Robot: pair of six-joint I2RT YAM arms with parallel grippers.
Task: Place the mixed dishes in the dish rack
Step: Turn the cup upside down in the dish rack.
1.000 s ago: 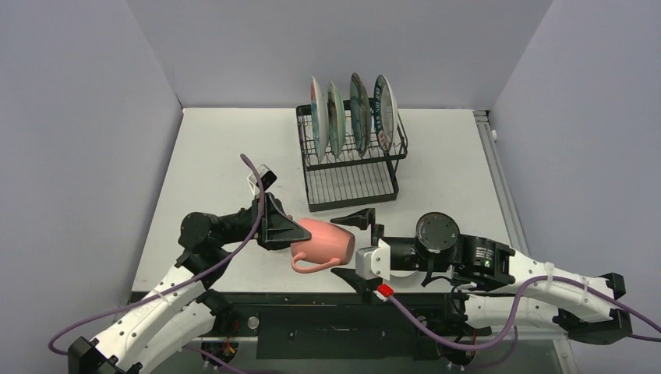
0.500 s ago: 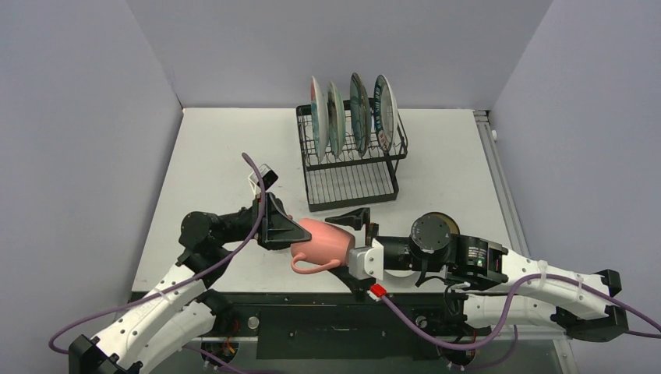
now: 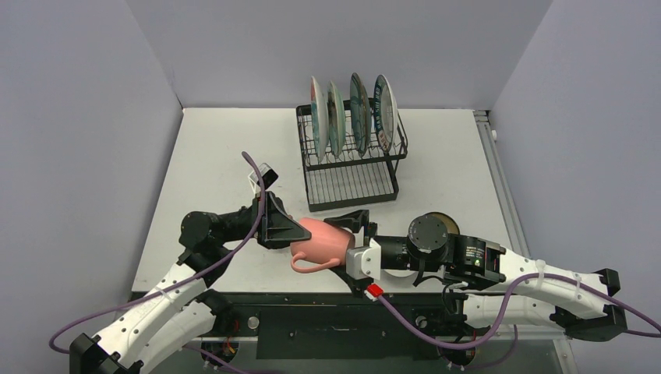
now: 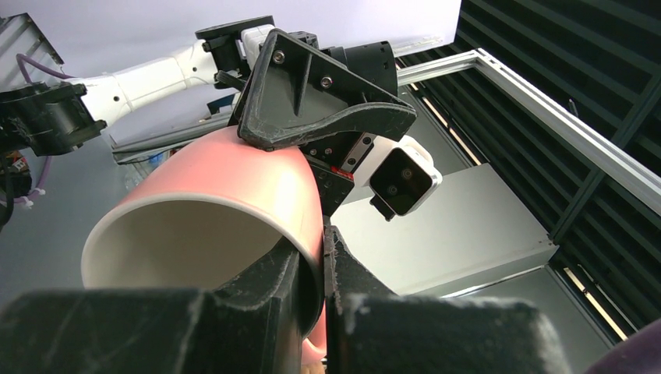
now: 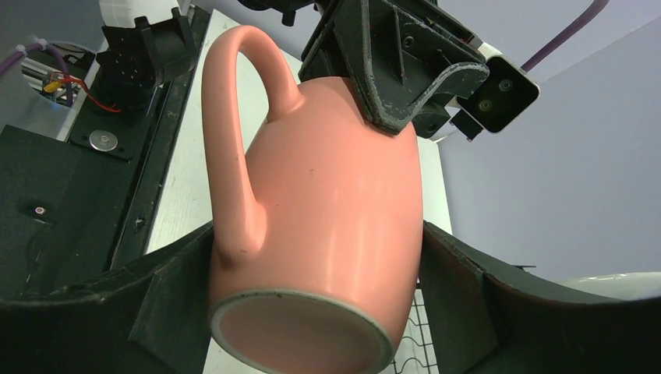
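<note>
**Pink mug held on its side between both grippers**

At the six o'clock edge of the table point(image 3: 218, 156), in front of the arm bases, a pink mug point(image 3: 323, 241) point(image 4: 226, 179) point(image 5: 327, 210) lies sideways between the two grippers. In the overhead view its mouth faces nine o'clock, its base faces three o'clock, and its looped handle points toward six o'clock.

The left gripper point(image 3: 295, 232) point(image 4: 312, 273) point(image 5: 405, 70) reaches in from nine o'clock. It pinches the mug's rim, with one finger inside the mouth and the other outside against the wall.

The right gripper point(image 3: 347, 243) point(image 5: 319, 249) reaches in from three o'clock. Its jaws are spread wide and straddle the base end of the mug, one finger on the handle side and one on the opposite side. Both fingers sit right against the pink wall. Whether they are pressing on it cannot be told.

At twelve o'clock from the mug stands the black wire dish rack point(image 3: 351, 187). Its flat lower tray faces the arms. Four round plates point(image 3: 385, 105) stand on edge in its upper slots.

A white rounded rim point(image 5: 616, 284), possibly a bowl, shows at the lower right corner of the right wrist view.
</note>
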